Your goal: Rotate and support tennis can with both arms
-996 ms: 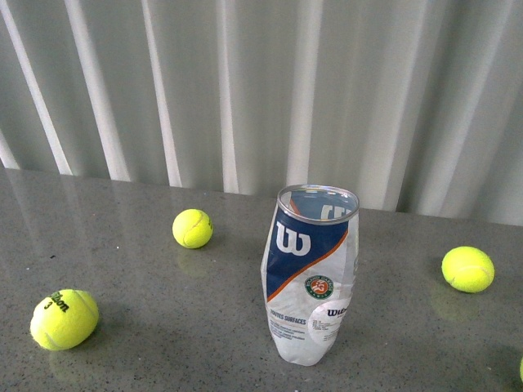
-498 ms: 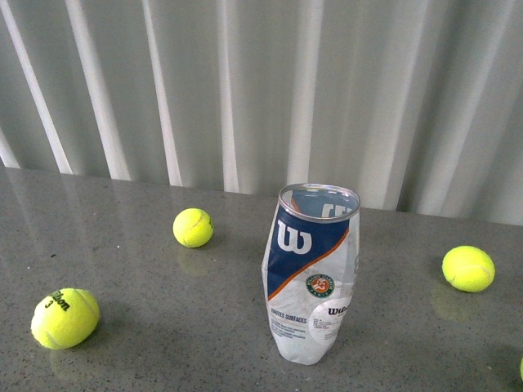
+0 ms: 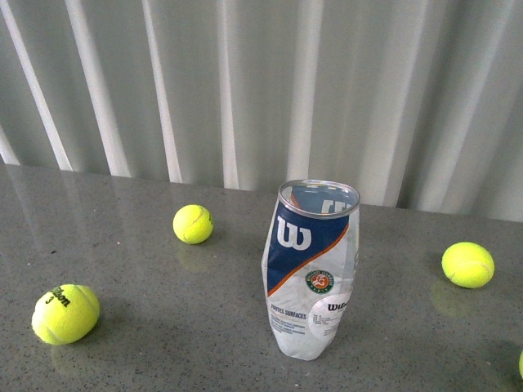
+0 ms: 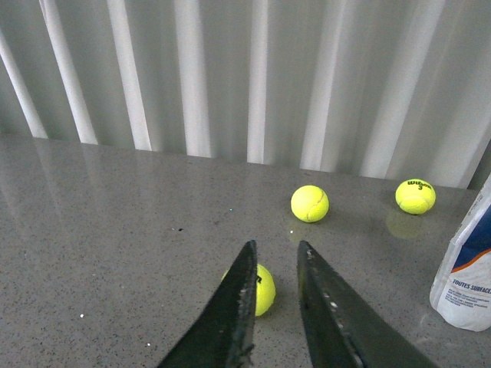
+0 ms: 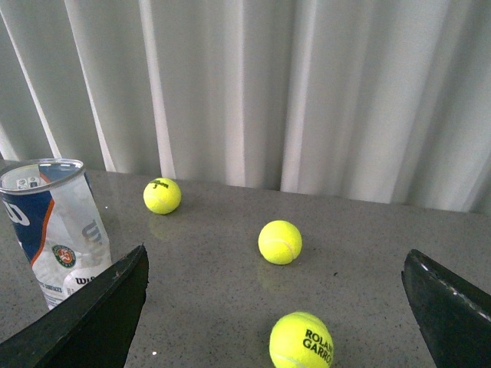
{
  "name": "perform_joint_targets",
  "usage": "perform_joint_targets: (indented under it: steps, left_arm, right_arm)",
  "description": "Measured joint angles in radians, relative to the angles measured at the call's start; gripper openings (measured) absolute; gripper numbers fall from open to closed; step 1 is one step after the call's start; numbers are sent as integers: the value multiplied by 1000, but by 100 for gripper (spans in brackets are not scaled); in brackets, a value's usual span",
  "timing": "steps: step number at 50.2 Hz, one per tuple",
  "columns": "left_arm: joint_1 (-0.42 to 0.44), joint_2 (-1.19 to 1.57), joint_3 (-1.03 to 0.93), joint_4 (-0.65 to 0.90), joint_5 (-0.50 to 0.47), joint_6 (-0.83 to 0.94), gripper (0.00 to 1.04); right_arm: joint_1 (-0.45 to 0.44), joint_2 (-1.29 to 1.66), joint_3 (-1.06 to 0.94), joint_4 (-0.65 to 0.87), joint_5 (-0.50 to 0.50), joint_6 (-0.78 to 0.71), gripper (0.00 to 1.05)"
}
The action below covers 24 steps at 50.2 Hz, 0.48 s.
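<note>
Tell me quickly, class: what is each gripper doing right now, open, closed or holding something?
Left gripper: nearly closed, a narrow gap, holding nothing.
Right gripper: wide open, empty, not touching the tennis can.

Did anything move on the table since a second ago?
Nothing. The tennis ball marked 3 lies just as it did, its print still near the top. The tennis can and the other balls stayed put, and nothing was grabbed or let go.

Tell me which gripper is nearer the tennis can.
Probably the right gripper: wide open, one finger's tip just beside the tennis can. The left gripper, narrowly open, points at a tennis ball, with the can off at the frame's edge.
</note>
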<state>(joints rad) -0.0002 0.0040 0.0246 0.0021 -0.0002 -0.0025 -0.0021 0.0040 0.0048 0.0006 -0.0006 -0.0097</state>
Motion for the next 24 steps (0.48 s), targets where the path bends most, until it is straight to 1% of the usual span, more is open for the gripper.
perform_joint_targets:
  steps: [7, 11, 12, 13, 16, 17, 21, 24]
  left_arm:
    - [0, 0, 0, 0, 0, 0, 45]
    - [0, 0, 0, 0, 0, 0, 65]
    - [0, 0, 0, 0, 0, 0, 67]
    - [0, 0, 0, 0, 0, 0, 72]
    - [0, 0, 0, 0, 0, 0, 83]
    - [0, 0, 0, 0, 0, 0, 84]
    - [0, 0, 0, 0, 0, 0, 99]
    - [0, 0, 0, 0, 0, 0, 97]
  right_arm:
    - [0, 0, 0, 0, 0, 0, 98]
    - [0, 0, 0, 0, 0, 0, 98]
    - [0, 0, 0, 0, 0, 0, 98]
    - [0, 0, 0, 0, 0, 0, 98]
    - [0, 0, 0, 0, 0, 0, 98]
    - [0, 0, 0, 0, 0, 0, 98]
    - [0, 0, 0, 0, 0, 0, 98]
    - [0, 0, 0, 0, 0, 0, 98]
